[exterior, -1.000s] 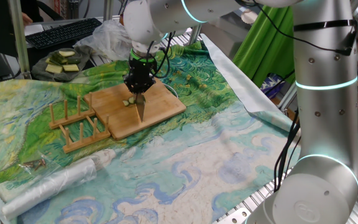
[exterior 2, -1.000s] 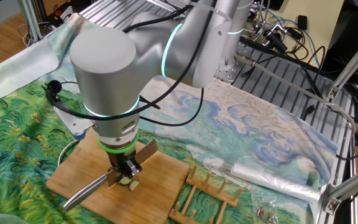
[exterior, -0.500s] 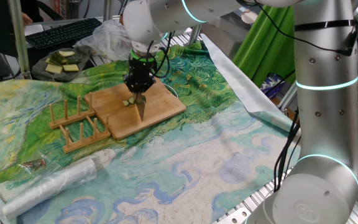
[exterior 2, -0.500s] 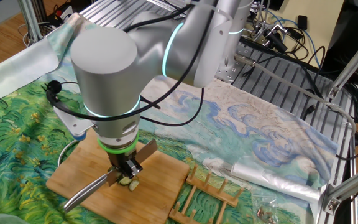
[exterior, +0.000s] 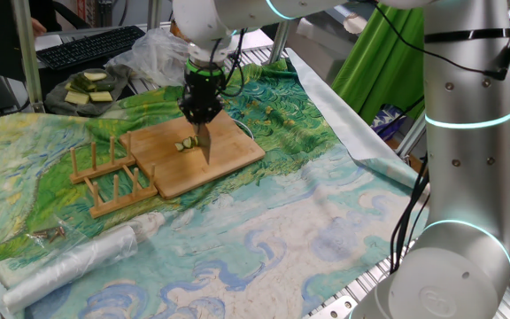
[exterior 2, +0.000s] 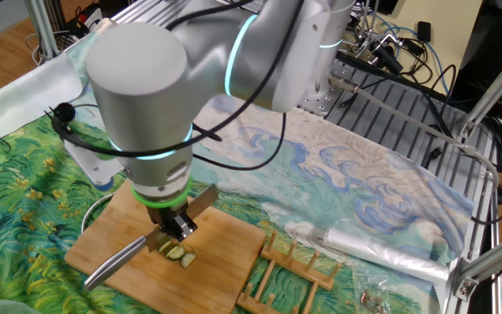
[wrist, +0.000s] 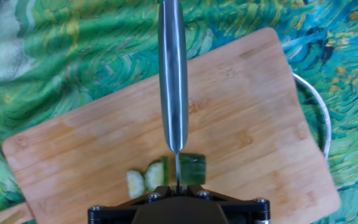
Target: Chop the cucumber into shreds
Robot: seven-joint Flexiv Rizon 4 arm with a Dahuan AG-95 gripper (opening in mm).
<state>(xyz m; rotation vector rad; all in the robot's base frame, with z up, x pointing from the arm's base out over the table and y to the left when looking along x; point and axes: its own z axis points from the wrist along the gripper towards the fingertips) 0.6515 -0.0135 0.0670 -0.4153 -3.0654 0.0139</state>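
Small cucumber pieces [exterior: 184,144] lie on the wooden board [exterior: 228,152]. In the hand view they are one dark-skinned chunk [wrist: 193,169] and two pale slices [wrist: 135,183] on the board [wrist: 247,124]. My gripper [exterior: 200,111] is shut on a steel knife [exterior: 205,149], held just above the pieces. In the other fixed view the gripper [exterior 2: 174,225] holds the knife [exterior 2: 116,263] over the cucumber [exterior 2: 179,254]. In the hand view the knife [wrist: 172,74] runs straight away from the gripper [wrist: 178,188], between chunk and slices.
A wooden slotted rack [exterior: 112,177] stands left of the board. A dark plate with larger cucumber slabs [exterior: 87,89] and a keyboard [exterior: 87,44] are at the back left. A plastic roll [exterior: 69,261] lies at the front left. A white ring [wrist: 321,124] sticks out from under the board's right edge.
The gripper and knife have lifted slightly up and away from the cucumber pieces. The pieces and the board have not moved.
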